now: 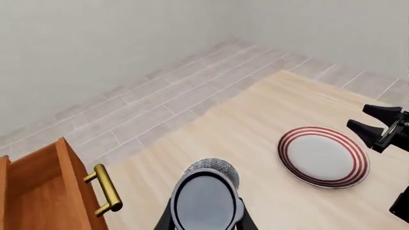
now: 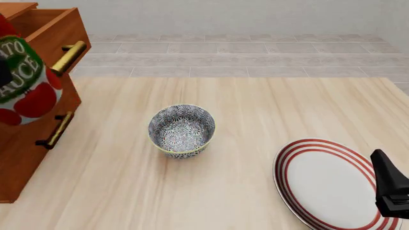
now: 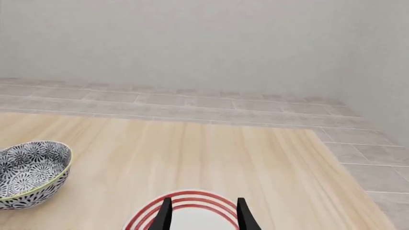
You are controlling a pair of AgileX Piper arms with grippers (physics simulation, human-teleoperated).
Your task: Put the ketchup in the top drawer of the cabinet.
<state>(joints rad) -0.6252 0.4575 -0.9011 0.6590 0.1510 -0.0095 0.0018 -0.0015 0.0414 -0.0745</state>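
Observation:
The ketchup [image 2: 24, 81], a red-labelled can with a green band, hangs in the air at the far left of the front view, close to the camera and overlapping the cabinet [image 2: 26, 153]. My left gripper [image 1: 206, 221] is shut on it; in the left wrist view its pale grey, dark-rimmed top [image 1: 206, 201] shows between the fingers. The top drawer [image 2: 48, 26] stands pulled out, its brass handle [image 1: 106, 189] beside the can. My right gripper [image 3: 203, 215] is open over the plate, holding nothing.
A grey patterned bowl [image 2: 182, 130] sits mid-table, right of the cabinet. A white plate [image 2: 326, 184] with red rings lies at the front right under the right gripper [image 2: 390, 189]. A lower drawer handle [image 2: 56, 130] sticks out from the cabinet front.

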